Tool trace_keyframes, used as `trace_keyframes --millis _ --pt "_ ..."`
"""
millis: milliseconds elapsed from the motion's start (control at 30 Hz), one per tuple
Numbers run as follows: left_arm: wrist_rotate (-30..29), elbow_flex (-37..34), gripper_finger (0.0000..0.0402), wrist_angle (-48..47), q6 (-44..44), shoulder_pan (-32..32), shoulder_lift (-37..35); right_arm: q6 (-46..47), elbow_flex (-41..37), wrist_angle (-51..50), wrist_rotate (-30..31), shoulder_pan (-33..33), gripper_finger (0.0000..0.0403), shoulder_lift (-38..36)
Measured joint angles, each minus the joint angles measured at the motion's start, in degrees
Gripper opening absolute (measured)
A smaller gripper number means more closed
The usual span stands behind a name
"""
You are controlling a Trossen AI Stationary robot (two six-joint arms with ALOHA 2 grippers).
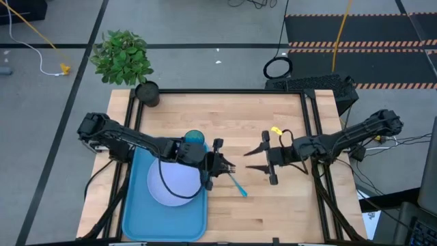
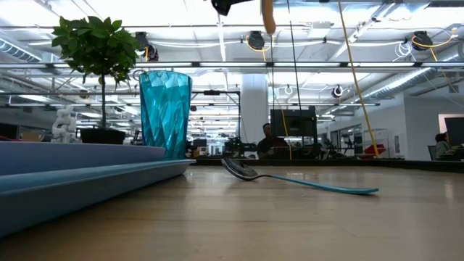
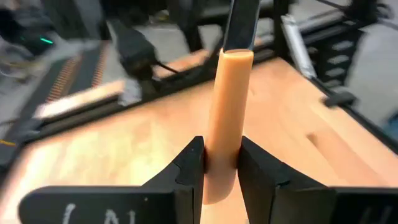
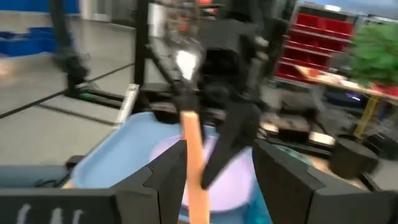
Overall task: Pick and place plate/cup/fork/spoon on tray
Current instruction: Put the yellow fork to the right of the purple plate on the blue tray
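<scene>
- My left gripper pinches the fork by its light orange handle, fingers narrow on either side of it; in the high view this gripper sits just off the tray's right edge, above bare wood.
- My right gripper stands wide, jaws spread and nothing clamped between them, facing the left one across a small gap; in its own wrist view the orange handle shows between its fingers, whether touching I cannot tell.
- Fork hangs clear of the table; the low view catches only the handle end at the top edge.
- Spoon lies on the wood just beside the left gripper, off the tray, bowl toward the tray.
- Plate is on the blue tray; teal cup stands at the tray's far corner.
- Step in hand, as I judge it: hand the fork from the left gripper to the right one.
- To do it well: hold the left still, bring the right gripper in around the fork, close it before the left opens, and avoid the cup.
</scene>
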Motion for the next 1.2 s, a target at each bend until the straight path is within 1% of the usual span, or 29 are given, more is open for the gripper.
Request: trace_keyframes --millis 100,200,300,400,467,533,600,733,833,933,1000,1200 --pt "3.7 0.0 0.0075 -1.5 -0.6 0.4 0.0 0.2 1.1 0.1 -4.0 0.3 0.0176 1.8" --pt "5.1 0.0 0.0075 -1.8 -0.5 0.4 0.3 0.2 2.4 0.7 -6.5 0.2 0.0176 4.5" --pt "6.2 0.0 0.0075 -2.0 -0.3 0.4 0.4 -1.6 3.3 4.3 -8.7 0.2 0.0176 8.1" --pt "6.6 0.0 0.0075 -1.5 0.0 0.5 1.2 -3.2 4.6 7.2 -9.2 0.2 0.0176 10.8" --pt "6.7 -0.1 0.0075 -2.0 0.3 0.5 1.4 -3.5 6.0 7.5 -9.2 0.2 0.0176 12.0" --pt "6.7 0.0 0.0076 0.0 0.4 0.8 2.3 -4.2 7.0 7.8 -9.1 0.1 0.0176 13.1" --pt "6.9 0.0 0.0076 0.2 0.5 1.0 2.9 -4.4 7.8 7.7 -9.1 0.1 0.0176 14.5" --pt "7.1 0.0 0.0076 1.8 0.5 1.6 4.5 -4.3 8.1 8.1 -9.2 0.1 0.0176 16.2" --pt "7.8 -0.1 0.0076 1.5 0.6 1.6 4.5 -4.6 8.1 7.4 -11.4 0.0 0.0173 16.5" --pt "8.3 -0.1 0.0076 1.8 1.0 1.5 4.5 -4.0 8.1 7.4 -15.5 -0.7 0.0161 16.3" --pt "8.3 -0.1 0.0076 1.9 1.1 1.3 4.4 -3.7 8.0 7.4 -17.2 -1.1 0.0149 16.0" --pt "8.3 -0.1 0.0076 3.1 1.5 1.0 4.3 -2.9 8.0 7.0 -17.6 -1.5 0.01 15.9"
